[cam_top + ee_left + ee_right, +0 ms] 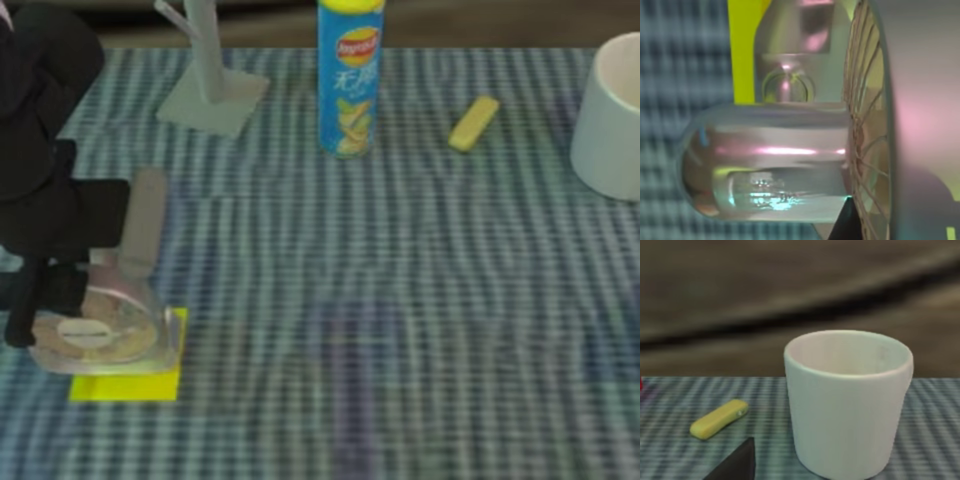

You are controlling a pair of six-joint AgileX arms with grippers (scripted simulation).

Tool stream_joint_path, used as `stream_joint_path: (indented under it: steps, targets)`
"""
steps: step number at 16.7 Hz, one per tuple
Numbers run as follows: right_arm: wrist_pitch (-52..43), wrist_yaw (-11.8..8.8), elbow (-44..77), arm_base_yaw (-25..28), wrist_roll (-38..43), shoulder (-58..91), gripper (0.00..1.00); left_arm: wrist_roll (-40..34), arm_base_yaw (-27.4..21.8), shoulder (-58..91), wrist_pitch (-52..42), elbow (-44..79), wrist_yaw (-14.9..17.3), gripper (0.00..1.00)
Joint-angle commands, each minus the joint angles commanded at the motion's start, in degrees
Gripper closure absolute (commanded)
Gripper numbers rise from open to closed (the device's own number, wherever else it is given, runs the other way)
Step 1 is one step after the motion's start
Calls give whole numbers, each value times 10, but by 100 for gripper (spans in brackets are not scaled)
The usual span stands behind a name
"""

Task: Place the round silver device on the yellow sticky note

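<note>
The round silver device (100, 335) lies at the table's near left with its pale cream dial face up. It covers most of the yellow sticky note (125, 385), whose near edge and right edge show. A flat grey foot (145, 225) sticks out from the device toward the back. My left gripper (45, 310) is at the device's left rim, shut on it. In the left wrist view the shiny knob (765, 160) fills the middle, the disc (880, 125) stands beside it, and one dark fingertip (850, 222) touches them. The note (742, 50) shows behind.
A grey stand with a square base (212, 95) and a blue crisp can (350, 75) stand at the back. A pale yellow bar (473, 123) lies right of the can. A white cup (612, 115) stands at the far right, close before my parked right gripper (782, 472).
</note>
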Motion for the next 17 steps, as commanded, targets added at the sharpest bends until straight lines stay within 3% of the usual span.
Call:
stream_joint_path:
  steps: [12, 17]
  targets:
    - [0, 0, 0, 0, 0, 0, 0, 0, 0, 0, 0, 0, 0, 2]
    - [0, 0, 0, 0, 0, 0, 0, 0, 0, 0, 0, 0, 0, 0]
